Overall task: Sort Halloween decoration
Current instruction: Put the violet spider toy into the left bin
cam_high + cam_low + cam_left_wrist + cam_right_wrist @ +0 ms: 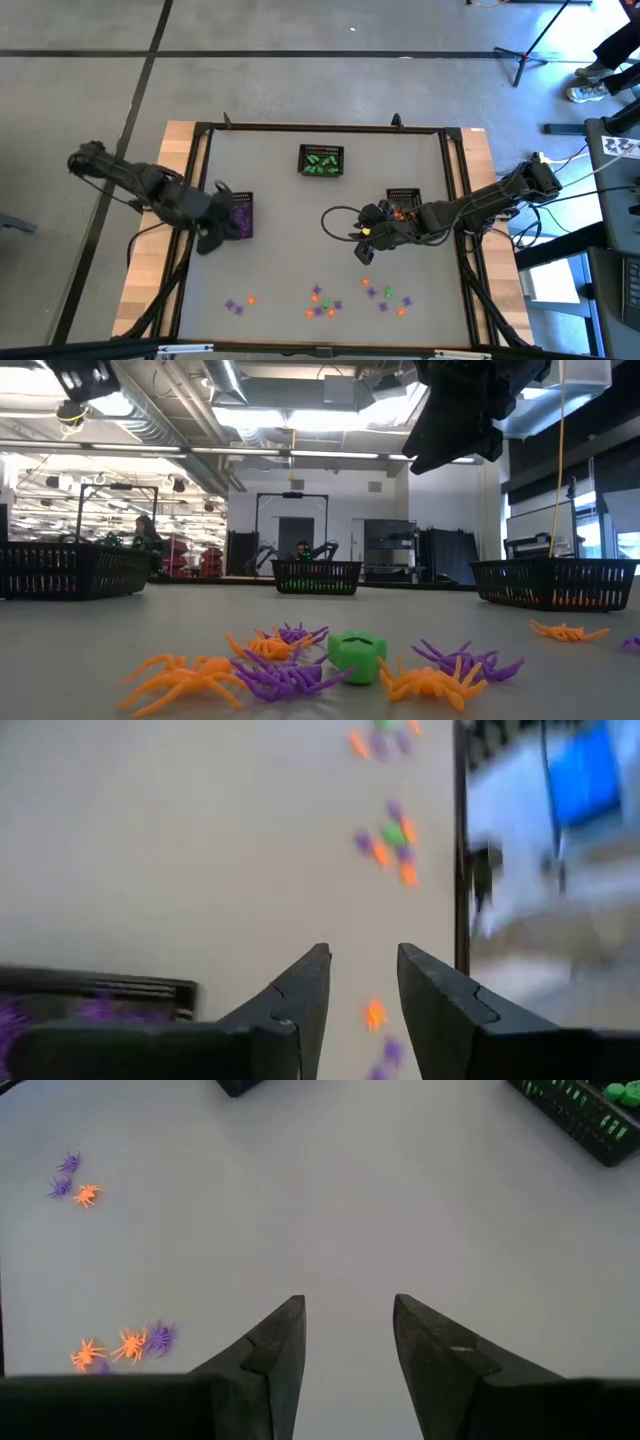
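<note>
Your left gripper [212, 240] hangs at the near edge of the black mesh basket holding purple pieces [243, 208], on the table's [280, 250] left side. Its fingers [300, 1005] stand apart with nothing between them.

Your right gripper [366, 243] hovers just in front of the basket holding orange pieces [403, 196], on the right side. Its fingers [278, 1342] are also parted and empty. A third basket with green pieces [321, 161] sits well beyond both grippers, at the far edge.

The Halloween decoration [322, 300] still to sort lies scattered along the table's near edge, ahead of and below both grippers: small spiders in purple and orange [180, 678] and two chunky green pieces [357, 655]. A small purple and orange cluster [238, 304] sits nearer your left gripper; the larger spread lies closer to your right one.

These trinkets look very light, thin plastic. The spider legs are probably springy and will likely slip or flick away if pinched. Aim for the central body, coming straight down, fingers either side. Several spiders lie tangled together, so expect a neighbour to lift along.
</note>
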`<state>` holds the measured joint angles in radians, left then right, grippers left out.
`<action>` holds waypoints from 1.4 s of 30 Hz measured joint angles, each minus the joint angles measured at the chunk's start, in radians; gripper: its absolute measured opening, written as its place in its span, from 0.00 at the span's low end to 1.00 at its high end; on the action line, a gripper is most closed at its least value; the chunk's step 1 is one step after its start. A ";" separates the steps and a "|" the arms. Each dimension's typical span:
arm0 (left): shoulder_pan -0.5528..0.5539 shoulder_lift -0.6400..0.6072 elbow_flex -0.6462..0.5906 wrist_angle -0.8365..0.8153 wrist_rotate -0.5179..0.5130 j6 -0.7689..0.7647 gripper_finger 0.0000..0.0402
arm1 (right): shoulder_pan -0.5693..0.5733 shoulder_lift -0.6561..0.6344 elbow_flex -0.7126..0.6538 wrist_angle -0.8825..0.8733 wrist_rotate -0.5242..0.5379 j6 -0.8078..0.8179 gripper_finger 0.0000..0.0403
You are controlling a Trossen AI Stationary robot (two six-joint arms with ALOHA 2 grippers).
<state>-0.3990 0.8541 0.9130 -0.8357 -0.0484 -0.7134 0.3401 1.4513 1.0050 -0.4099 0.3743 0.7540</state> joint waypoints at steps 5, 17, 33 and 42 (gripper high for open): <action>-0.170 0.265 0.073 -0.004 0.058 0.075 0.26 | 0.000 0.000 0.000 -0.001 0.000 0.000 0.37; -0.490 0.567 0.047 0.162 -0.051 -0.180 0.25 | 0.000 0.000 0.000 -0.002 0.025 0.000 0.37; -0.612 0.565 -0.238 0.435 -0.173 -0.565 0.25 | 0.000 0.000 0.000 -0.002 0.015 0.000 0.37; -0.608 0.565 -0.326 0.581 -0.147 -0.577 0.25 | 0.000 0.000 0.000 -0.003 -0.003 0.001 0.37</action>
<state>-1.0073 1.4193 0.5872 -0.2548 -0.1955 -1.2901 0.3401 1.4513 1.0050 -0.4129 0.3710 0.7555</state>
